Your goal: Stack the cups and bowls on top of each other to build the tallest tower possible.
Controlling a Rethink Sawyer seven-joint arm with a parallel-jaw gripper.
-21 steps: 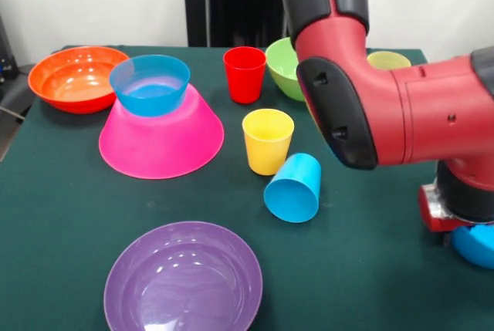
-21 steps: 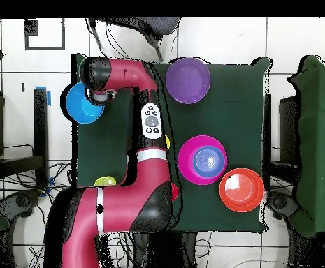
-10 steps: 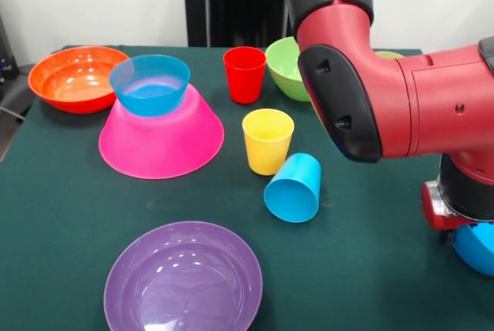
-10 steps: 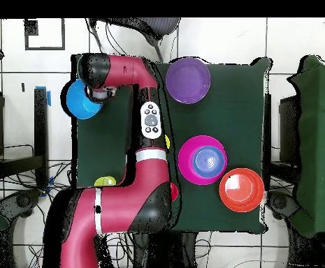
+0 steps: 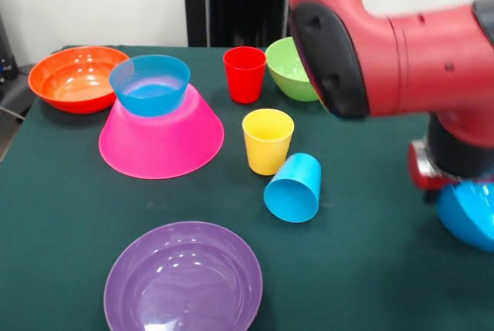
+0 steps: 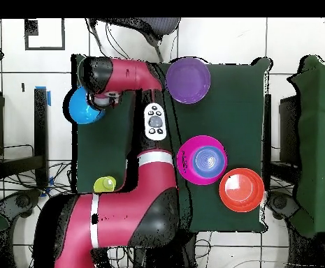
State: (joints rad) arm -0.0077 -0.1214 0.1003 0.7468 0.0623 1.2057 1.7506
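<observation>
The tower is an upside-down pink bowl (image 5: 162, 136) (image 6: 190, 169) with a small blue bowl (image 5: 150, 84) (image 6: 208, 160) standing upright on it. An orange bowl (image 5: 76, 76) (image 6: 242, 189) sits beside it. A red cup (image 5: 245, 74) and a yellow cup (image 5: 267, 140) stand upright, while a blue cup (image 5: 294, 188) lies on its side. The green bowl (image 5: 289, 69) is partly behind the arm. A purple bowl (image 5: 183, 277) (image 6: 188, 79) sits apart. My gripper (image 5: 446, 192) (image 6: 95, 105) is shut on the rim of a medium blue bowl (image 5: 469, 215) (image 6: 82, 108), which is tilted and raised.
A pale yellow cup (image 6: 104, 184) stands beside the arm's base in the overhead view. The red arm (image 5: 401, 45) (image 6: 147, 139) hides the red, yellow and blue cups from above. The held bowl hangs over the table's edge (image 6: 78, 139).
The arm's wrist has risen and shifted slightly toward the table's middle, carrying the medium blue bowl up with it and tilting it. Everything else is where it was.
</observation>
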